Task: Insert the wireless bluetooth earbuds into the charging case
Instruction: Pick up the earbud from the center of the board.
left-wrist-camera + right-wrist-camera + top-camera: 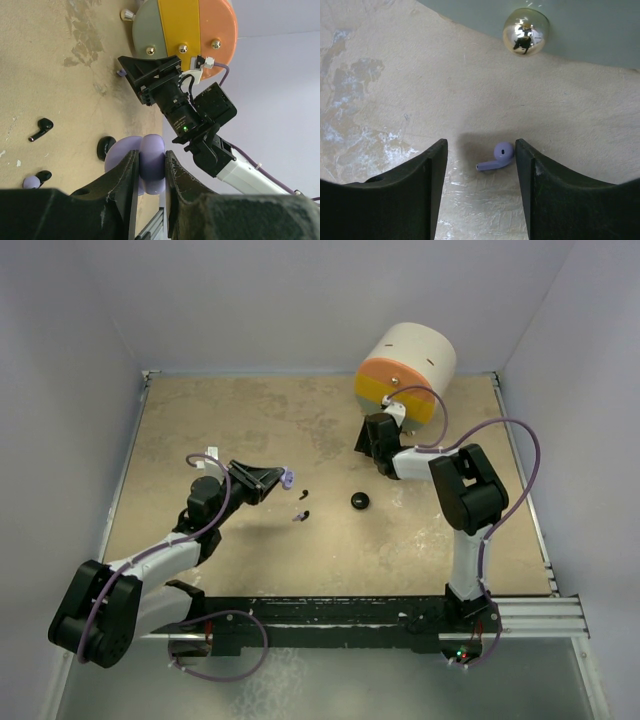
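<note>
Right wrist: right fingers (pixel 395 200) apart, a glossy stemmed lavender earbud (pixel 499 154) between them.
Smooth rounded lavender case (pixel 152 165) clamped in left fingers (pixel 125 185); chrome knob (pixel 525 31) at 12 o'clock.

Tan, mottled table (pixel 250 430) with pale worn patches, a black earbud (pixel 303 493) near its middle, a second small piece (pixel 300 515) just beside it, black and perhaps part lavender, a black round puck (pixel 360 501) to their right, a lavender earbud (pixel 501 154) lying flat farther back, near a large round drum (pixel 405 365) at the far right corner.

Pale lilac walls (pixel 300 300); scuffed beige tabletop (pixel 240 420), evenly lit.
</note>
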